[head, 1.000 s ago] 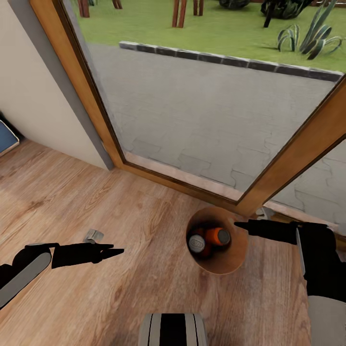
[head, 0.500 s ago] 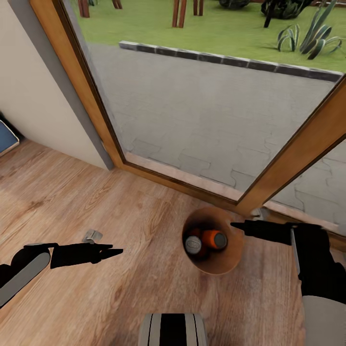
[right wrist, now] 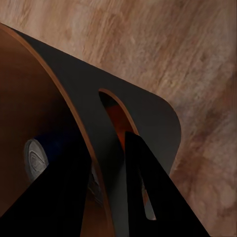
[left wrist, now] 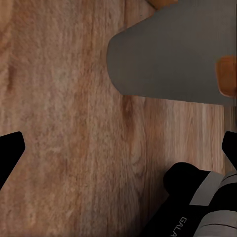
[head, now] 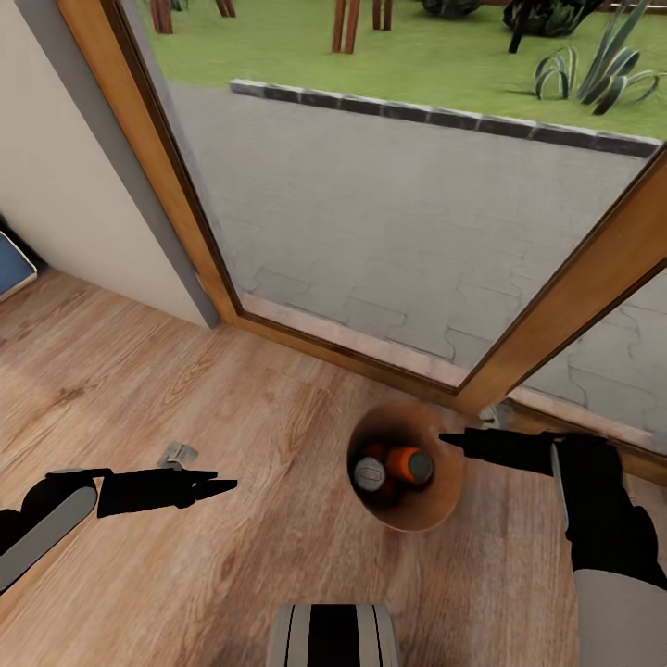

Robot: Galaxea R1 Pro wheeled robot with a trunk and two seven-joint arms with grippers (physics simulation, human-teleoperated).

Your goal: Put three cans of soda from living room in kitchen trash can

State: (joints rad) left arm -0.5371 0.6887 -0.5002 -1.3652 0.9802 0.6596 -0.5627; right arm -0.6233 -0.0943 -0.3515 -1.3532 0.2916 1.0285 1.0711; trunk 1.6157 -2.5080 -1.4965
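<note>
The brown tash can (head: 435, 505) stands on the wood floor in front of the glass door. Inside it lie an orange can of soda (head: 409, 463) and another can with a grey top (head: 369, 474). My right gripper (head: 452, 442) is at its right rim. In the right wrist view the right gripper (right wrist: 106, 143) is shut on the tash can wall (right wrist: 143, 113), one finger inside and one outside, with a blue can (right wrist: 42, 153) at the bottom. My left gripper (head: 222, 484) hovers open over bare floor well to the left, its fingertips (left wrist: 11, 148) wide apart.
A wood-framed glass door (head: 574, 287) rises just behind the bin, with paving and grass outside. A small grey metal piece (head: 180, 454) lies on the floor near the left gripper. A beige wall (head: 65, 185) closes the left side. My base (head: 333, 635) shows at the bottom.
The right gripper and the tash can have shifted together slightly to the left. The left arm has not moved.
</note>
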